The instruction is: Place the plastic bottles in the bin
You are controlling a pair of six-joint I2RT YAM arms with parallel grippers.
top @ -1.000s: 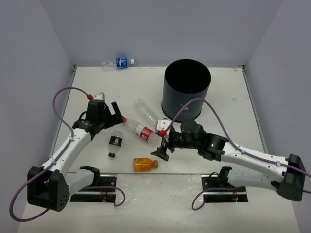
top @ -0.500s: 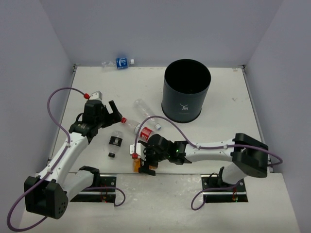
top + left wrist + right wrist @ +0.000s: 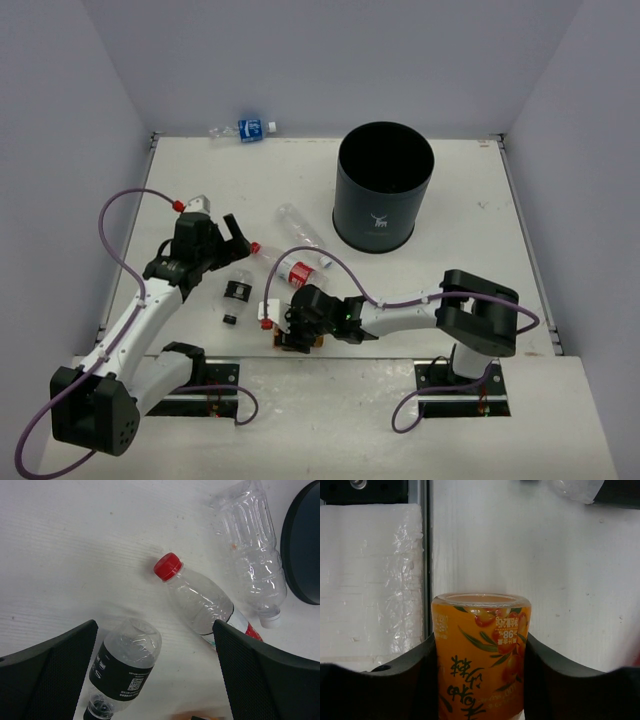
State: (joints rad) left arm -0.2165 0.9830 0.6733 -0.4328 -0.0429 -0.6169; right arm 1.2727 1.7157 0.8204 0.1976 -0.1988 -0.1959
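Note:
My right gripper (image 3: 480, 680) is shut on an orange drink bottle (image 3: 480, 650), one black finger against each side of it, low over the table's near edge. From above, the right gripper (image 3: 295, 338) covers most of that bottle. My left gripper (image 3: 155, 680) hangs open above a black-labelled bottle (image 3: 125, 667), touching nothing. A clear red-capped bottle (image 3: 200, 600) and a clear unlabelled bottle (image 3: 252, 540) lie beyond it. A blue-labelled bottle (image 3: 245, 129) lies at the back wall. The black bin (image 3: 385, 185) stands upright at the back right.
A black rail (image 3: 427, 555) and white foam padding (image 3: 370, 580) run along the near edge beside the orange bottle. Grey walls close off the left, back and right. Purple cables loop over both arms.
The right arm swung from beside the bin down to the near edge and its jaws closed on the orange bottle. The left gripper shifted slightly and stayed open.

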